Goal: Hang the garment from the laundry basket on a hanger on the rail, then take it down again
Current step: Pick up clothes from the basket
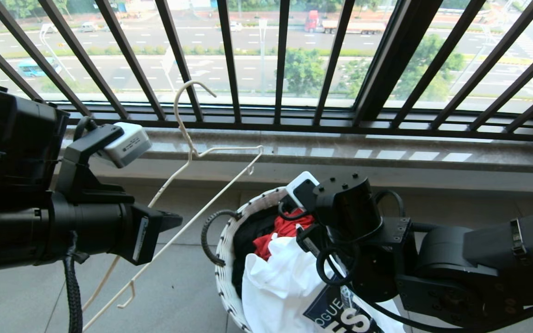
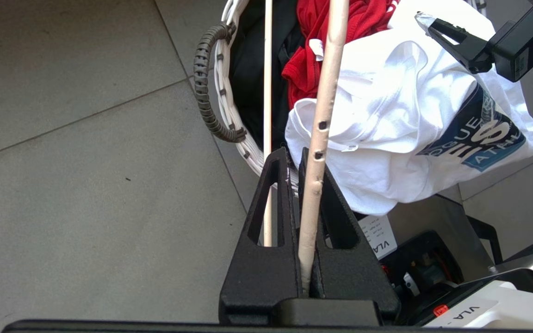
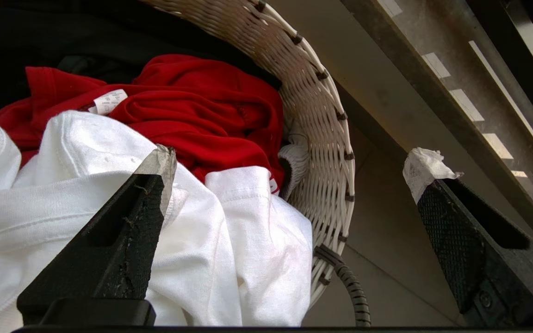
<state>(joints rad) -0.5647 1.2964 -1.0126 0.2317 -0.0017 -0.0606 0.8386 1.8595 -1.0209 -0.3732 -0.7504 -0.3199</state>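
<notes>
The left gripper (image 2: 310, 222) was clenched on the hanger (image 1: 188, 152), keeping it clear to the left of the laundry basket (image 1: 222, 259), presumably ready for dressing. The right gripper (image 3: 289, 180) hung over the basket with jaws spread wide, nothing in them, seemingly lining up a grab. The garment (image 1: 278, 282) lay heaped on top, spilling over the basket's near rim.

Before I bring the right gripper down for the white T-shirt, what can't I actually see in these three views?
- Clothes rail: in no view.
- T-shirt: lower part cut off by the head view's bottom edge; the right arm covers part of the logo.
- Basket: its bottom is hidden under the clothes in every view.
- Hanger: the grip point sits behind the left gripper in the head view.
- Right gripper: hidden by its wrist in the head view.
</notes>
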